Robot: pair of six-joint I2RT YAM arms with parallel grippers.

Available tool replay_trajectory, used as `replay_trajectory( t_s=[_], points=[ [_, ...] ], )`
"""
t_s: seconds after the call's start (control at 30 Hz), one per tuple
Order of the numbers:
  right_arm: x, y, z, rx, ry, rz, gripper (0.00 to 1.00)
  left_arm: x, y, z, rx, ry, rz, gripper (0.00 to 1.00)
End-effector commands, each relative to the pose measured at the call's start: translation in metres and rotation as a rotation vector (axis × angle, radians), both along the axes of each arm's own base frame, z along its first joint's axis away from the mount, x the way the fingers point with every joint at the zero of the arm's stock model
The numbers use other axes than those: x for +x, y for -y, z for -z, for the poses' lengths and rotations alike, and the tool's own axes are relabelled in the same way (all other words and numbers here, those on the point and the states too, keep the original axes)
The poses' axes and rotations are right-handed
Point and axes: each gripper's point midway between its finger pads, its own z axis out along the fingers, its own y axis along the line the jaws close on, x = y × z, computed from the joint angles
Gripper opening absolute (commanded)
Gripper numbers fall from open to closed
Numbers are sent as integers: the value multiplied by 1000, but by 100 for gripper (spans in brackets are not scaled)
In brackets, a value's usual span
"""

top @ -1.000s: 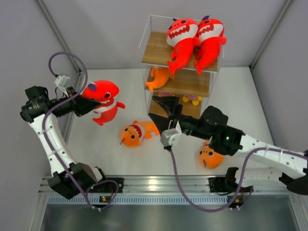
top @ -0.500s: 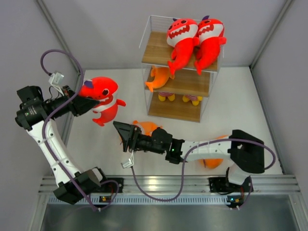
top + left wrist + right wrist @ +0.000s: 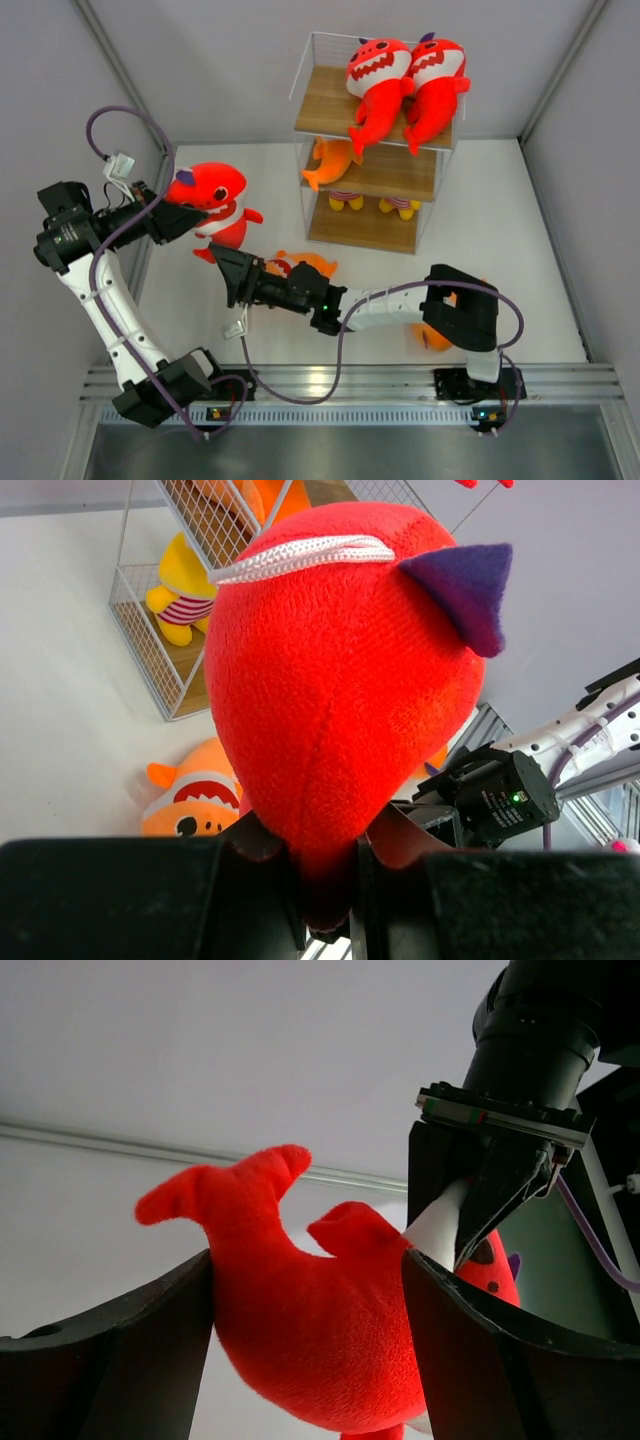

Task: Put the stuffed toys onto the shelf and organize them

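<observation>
right arm (image 3: 385, 308) swung left, jaws straddling red shark (image 3: 212, 187)

1. Bright red, with a white belly, a purple fin and a black eye: held shark plush (image 3: 213, 200), centre left of the top view.
2. Red, with white jagged-toothed mouths and purple fins: left shark plush (image 3: 376, 80) and right shark plush (image 3: 438, 78), top centre.
3. Plain orange: upper fish plush (image 3: 330, 160), just below them.
4. Orange, with a red-and-white mouth: lower fish plush (image 3: 195, 795).
5. Yellow, with red-and-white stripes: striped toy (image 3: 185, 590).
6. Light wood brown within thin white wire: shelf (image 3: 325, 105).
7. Purple: cable (image 3: 120, 115), upper left.
</observation>
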Motion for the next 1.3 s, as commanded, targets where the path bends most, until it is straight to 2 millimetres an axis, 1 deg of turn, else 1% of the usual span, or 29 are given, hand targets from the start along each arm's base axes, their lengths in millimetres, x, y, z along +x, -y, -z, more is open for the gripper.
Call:
replay_trajectory(
  t_s=[0.0, 0.03, 0.07, 0.1, 0.17, 0.23, 0.27, 0.3, 0.33, 0.37, 0.4, 0.47, 0.5, 0.53, 0.57, 0.6, 0.63, 0.67, 0.7, 0.77, 0.8, 0.87, 0.97, 1.0, 1.07, 1.1, 1.17, 1.2, 1.27],
  points=[
    [5, 4, -48, 51, 286, 86, 71, -19, 16, -17, -105, 7, 52, 0],
    [6, 3, -50, 58, 287, 88, 68, -20, 16, -17, -104, 9, 51, 0],
    [8, 3, -50, 62, 283, 87, 60, -19, 16, -17, -100, 8, 50, 0],
    [5, 3, -52, 74, 287, 75, 40, -19, 16, -17, -99, 9, 50, 0],
    [1, 5, -57, 92, 300, 70, 26, -15, 13, -14, -98, 2, 47, 0],
    [-6, 7, -58, 88, 300, 61, 17, -12, 10, -10, -93, -9, 40, 0],
    [-9, 8, -58, 82, 298, 57, 12, -9, 8, -8, -91, -15, 35, 7],
    [-12, 14, -66, 93, 297, 59, 0, -6, 5, -6, -95, -26, 33, 14],
    [-17, 16, -63, 86, 283, 45, 0, -3, 3, -1, -86, -42, 24, 24],
    [-19, 19, -66, 87, 273, 47, 0, 0, 1, 1, -83, -51, 20, 46],
    [-22, 28, -76, 97, 262, 50, 0, 3, -2, 4, -77, -63, 11, 57],
    [-18, 34, -76, 47, 212, 71, 0, 8, -8, 11, -26, -60, -6, 71],
    [-22, 49, -99, 68, 204, 76, 0, 11, -12, 16, 13, -50, -16, 80],
    [-21, 55, -106, 56, 176, 80, 0, 14, -16, 19, 43, -54, -28, 83],
    [-16, 53, -84, -89, 127, 94, 0, 20, -25, 26, 96, -77, -58, 84],
    [-20, 69, -117, -73, 109, 96, 0, 24, -29, 29, 105, -101, -74, 88],
    [-21, 73, -114, -140, 60, 86, 0, 28, -34, 31, 116, -123, -87, 90],
    [-26, 75, -87, -308, 15, 51, 0, 35, -41, 37, 114, -164, -102, 91],
    [-30, 87, -110, -310, 5, 42, 0, 37, -43, 36, 116, -176, -110, 91],
    [-27, 99, -114, -358, 20, 80, 0, 42, -48, 41, 119, -190, -110, 91],
    [-28, 105, -127, -347, 51, 107, 0, 43, -48, 44, 123, -177, -100, 91],
    [-17, 117, -137, -385, 137, 220, 0, 44, -49, 47, 117, -183, -94, 91],
    [-10, 130, -164, -394, 164, 292, 0, 45, -50, 53, 114, -193, -90, 91],
    [-9, 135, -180, -386, 163, 303, 0, 46, -50, 55, 124, -188, -88, 91],
    [-7, 141, -199, -371, 200, 330, 0, 44, -50, 60, 126, -194, -86, 91],
    [-6, 146, -217, -337, 211, 344, 0, 44, -50, 62, 131, -192, -84, 91],
    [-3, 149, -229, -343, 228, 355, 0, 41, -49, 65, 133, -193, -81, 91],
    [6, 154, -243, -328, 233, 381, 1, 41, -49, 66, 135, -191, -80, 91],
    [20, 158, -247, -338, 257, 412, 1, 40, -48, 67, 147, -184, -79, 91]
  ],
)
